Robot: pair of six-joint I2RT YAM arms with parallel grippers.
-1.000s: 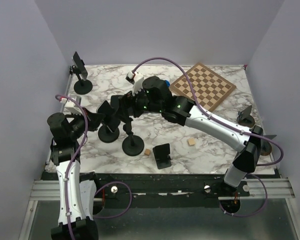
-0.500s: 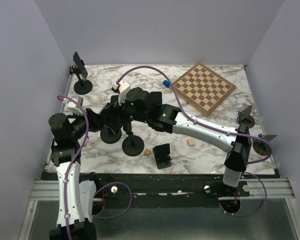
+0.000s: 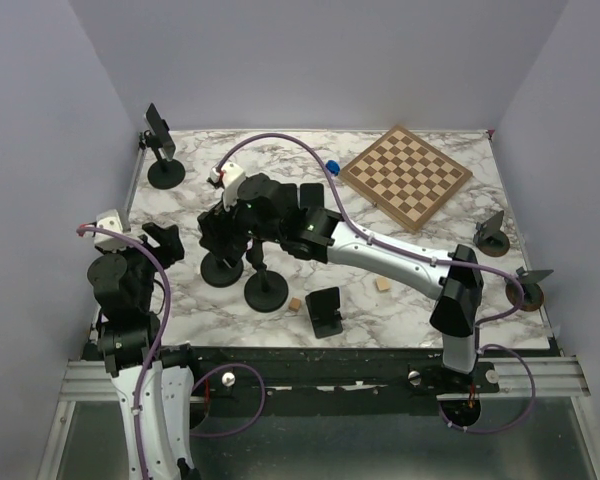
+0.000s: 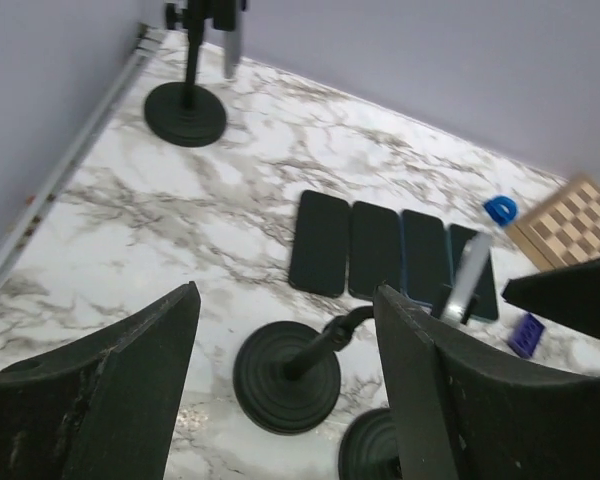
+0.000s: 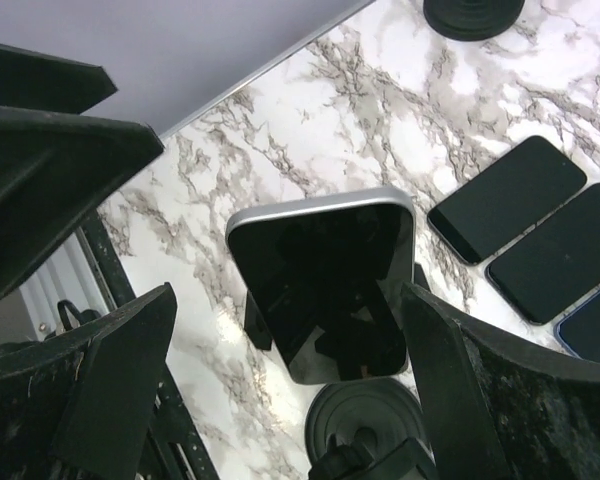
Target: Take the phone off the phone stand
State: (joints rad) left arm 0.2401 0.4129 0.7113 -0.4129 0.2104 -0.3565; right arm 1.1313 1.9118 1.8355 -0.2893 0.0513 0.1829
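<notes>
A dark phone (image 5: 325, 280) with a silver edge sits tilted in the clamp of a black phone stand, over its round base (image 5: 365, 420). My right gripper (image 5: 290, 295) is open, one finger on each side of the phone and neither touching it. In the top view the right gripper (image 3: 218, 225) covers the phone above the stand's base (image 3: 221, 269). My left gripper (image 3: 165, 242) is open and empty, to the left of that stand. From the left wrist the same stand's base (image 4: 285, 375) shows between the open fingers (image 4: 130, 380), and the phone (image 4: 467, 285) appears edge-on.
Several phones (image 4: 375, 248) lie flat in a row behind the stands. A second stand base (image 3: 265, 292) sits just right of the first. A stand holding a phone (image 3: 160, 135) is at the far left. A chessboard (image 3: 405, 175), a small black holder (image 3: 325, 310) and two wooden blocks (image 3: 383, 284) are also on the table.
My left gripper has opened and drawn back to the left, away from the stand. The right arm has swung left, bringing its open fingers around the phone.
</notes>
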